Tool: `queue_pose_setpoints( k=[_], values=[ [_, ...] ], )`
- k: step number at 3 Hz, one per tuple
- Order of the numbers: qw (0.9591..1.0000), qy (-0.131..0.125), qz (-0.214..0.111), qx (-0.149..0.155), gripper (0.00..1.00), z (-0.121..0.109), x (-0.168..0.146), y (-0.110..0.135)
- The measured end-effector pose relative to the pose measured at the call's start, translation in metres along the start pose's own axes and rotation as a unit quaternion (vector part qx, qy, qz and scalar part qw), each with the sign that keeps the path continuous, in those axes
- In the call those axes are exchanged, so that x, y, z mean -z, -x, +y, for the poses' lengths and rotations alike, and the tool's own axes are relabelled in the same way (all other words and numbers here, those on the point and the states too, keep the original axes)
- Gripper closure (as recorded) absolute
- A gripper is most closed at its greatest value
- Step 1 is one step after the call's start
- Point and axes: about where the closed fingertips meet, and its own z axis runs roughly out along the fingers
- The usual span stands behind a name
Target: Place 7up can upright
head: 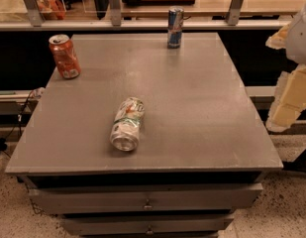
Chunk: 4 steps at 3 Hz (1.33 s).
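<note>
The 7up can (127,124) lies on its side on the grey table top (192,98), left of the middle and towards the front edge. It is silvery-white with green markings and looks dented. Its open end faces the front, and its length runs front to back. My gripper (287,93) is at the right edge of the view, beyond the table's right side and level with the table's middle. It is well apart from the can and holds nothing that I can see.
An orange soda can (64,56) stands upright at the back left corner. A slim blue-and-silver can (175,28) stands upright at the back edge. The table has drawers (147,200) at the front. A shelf with metal posts runs behind the table.
</note>
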Motion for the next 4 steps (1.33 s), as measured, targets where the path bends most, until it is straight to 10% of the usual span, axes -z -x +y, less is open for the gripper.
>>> queue_pose_setpoints(
  k=[2, 4],
  values=[
    [0.9995, 0.004, -0.029, -0.008, 0.00, -0.009, -0.024, 0.038],
    [0.9962, 0.014, -0.016, -0.085, 0.00, -0.031, -0.088, 0.116]
  ],
)
